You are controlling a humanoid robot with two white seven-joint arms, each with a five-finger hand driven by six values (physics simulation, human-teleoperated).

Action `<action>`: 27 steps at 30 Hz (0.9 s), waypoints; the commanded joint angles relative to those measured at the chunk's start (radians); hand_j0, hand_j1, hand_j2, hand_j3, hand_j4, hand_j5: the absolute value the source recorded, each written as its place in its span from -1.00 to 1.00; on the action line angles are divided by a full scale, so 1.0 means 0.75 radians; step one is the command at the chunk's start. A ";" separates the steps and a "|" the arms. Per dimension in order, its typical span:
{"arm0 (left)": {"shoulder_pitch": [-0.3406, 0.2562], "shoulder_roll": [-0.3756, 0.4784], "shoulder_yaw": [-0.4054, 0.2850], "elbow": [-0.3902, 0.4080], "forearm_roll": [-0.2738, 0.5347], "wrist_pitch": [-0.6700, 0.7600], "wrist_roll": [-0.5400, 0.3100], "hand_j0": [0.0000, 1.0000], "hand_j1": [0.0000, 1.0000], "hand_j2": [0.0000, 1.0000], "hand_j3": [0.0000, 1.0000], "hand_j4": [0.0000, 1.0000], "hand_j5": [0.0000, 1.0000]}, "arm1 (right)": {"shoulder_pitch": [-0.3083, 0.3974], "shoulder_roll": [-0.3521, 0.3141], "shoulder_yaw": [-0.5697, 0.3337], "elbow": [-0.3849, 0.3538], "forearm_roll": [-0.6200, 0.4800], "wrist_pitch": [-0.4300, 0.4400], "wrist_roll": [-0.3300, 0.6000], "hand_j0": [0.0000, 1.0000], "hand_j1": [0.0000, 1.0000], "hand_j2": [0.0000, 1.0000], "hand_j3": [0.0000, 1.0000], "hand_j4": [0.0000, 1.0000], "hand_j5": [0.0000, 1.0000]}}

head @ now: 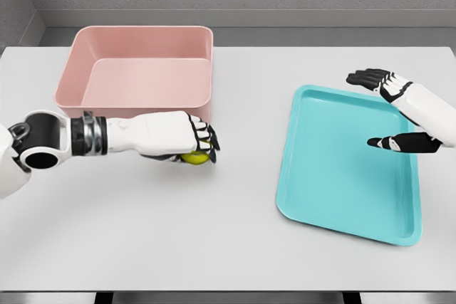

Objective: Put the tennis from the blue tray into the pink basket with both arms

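Beside the basket: the left hand (191, 140) was curled around the yellow-green tennis ball (197, 156), palm down, low over the table (178, 240) just in front of the pink basket (107, 48)
Ball: out of the blue tray (335, 183), in the left hand's grip near the basket's front right corner, probably handed across so the nearer arm could finish
Right hand: the right hand (395, 115) hung over the tray's far right edge, fingers spread and holding nothing
Tray: nothing lay in it
Edges: the basket's front wall stood between ball and bin, so the ball likely needed lifting over the rim
Open room: bare tabletop lay between basket and tray, well apart
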 commanded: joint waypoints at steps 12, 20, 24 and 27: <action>-0.078 0.030 0.017 0.011 0.073 0.002 0.000 0.18 0.18 0.18 0.18 0.18 0.18 | 0.000 -0.001 0.000 0.001 -0.010 0.004 -0.001 1.00 1.00 1.00 1.00 1.00 1.00; -0.115 0.046 0.054 0.052 0.107 0.002 0.000 0.18 0.18 0.18 0.18 0.18 0.18 | 0.000 -0.001 -0.002 -0.001 -0.010 0.004 -0.001 1.00 1.00 1.00 1.00 1.00 1.00; -0.135 0.046 0.091 0.093 0.111 0.002 0.000 0.18 0.18 0.18 0.18 0.18 0.18 | 0.000 -0.001 -0.002 0.001 -0.008 0.004 -0.001 1.00 1.00 1.00 1.00 1.00 1.00; -0.143 0.046 0.111 0.148 0.124 0.002 -0.002 0.18 0.18 0.18 0.18 0.18 0.18 | 0.000 -0.001 -0.002 0.001 -0.010 0.004 -0.001 1.00 1.00 1.00 1.00 1.00 1.00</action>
